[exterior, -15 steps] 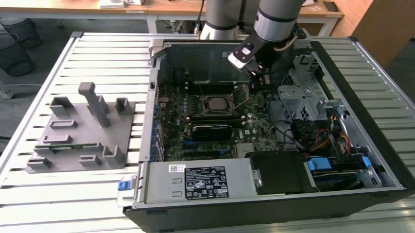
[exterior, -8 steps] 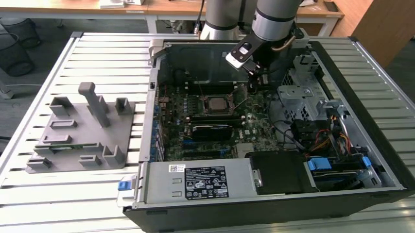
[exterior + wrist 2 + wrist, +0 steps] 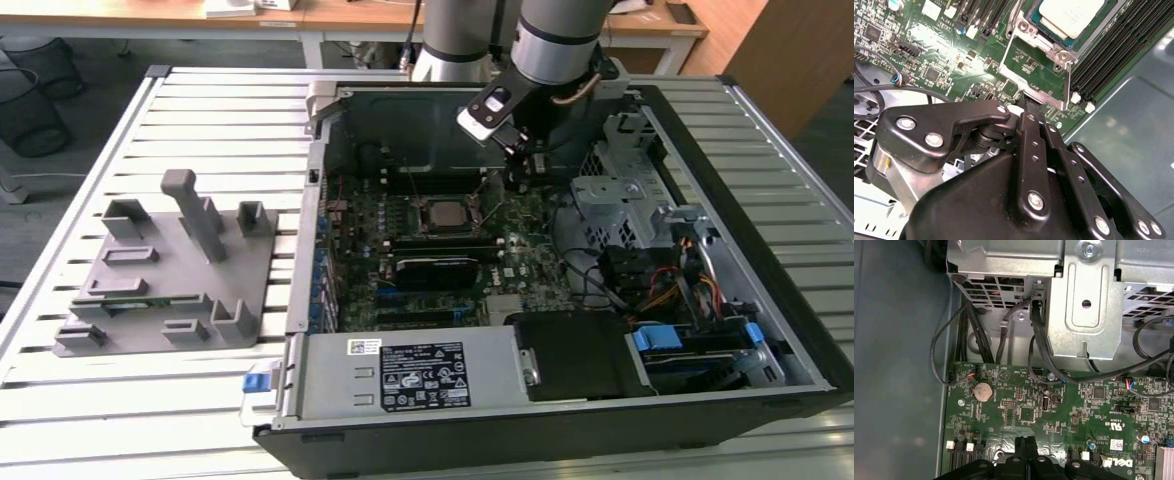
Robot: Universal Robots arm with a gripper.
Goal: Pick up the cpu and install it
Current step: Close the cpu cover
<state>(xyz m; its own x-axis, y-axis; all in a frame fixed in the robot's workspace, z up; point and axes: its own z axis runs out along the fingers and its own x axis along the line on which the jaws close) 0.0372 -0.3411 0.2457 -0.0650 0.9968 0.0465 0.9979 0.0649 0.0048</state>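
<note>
Leftmost, the grey fixture tray (image 3: 160,270) stands on the slatted table (image 3: 200,110). Farther right, inside the open case (image 3: 561,425), the cpu (image 3: 438,216) lies seated in its socket. The gripper (image 3: 523,178) is therefore empty: fingers pressed together, tips low just right of the socket frame (image 3: 1060,56).

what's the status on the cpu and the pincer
Pincer shut, nothing in it, tips at the socket frame edge. Cpu sitting in the socket, not held. No obstruction seen between them.
</note>
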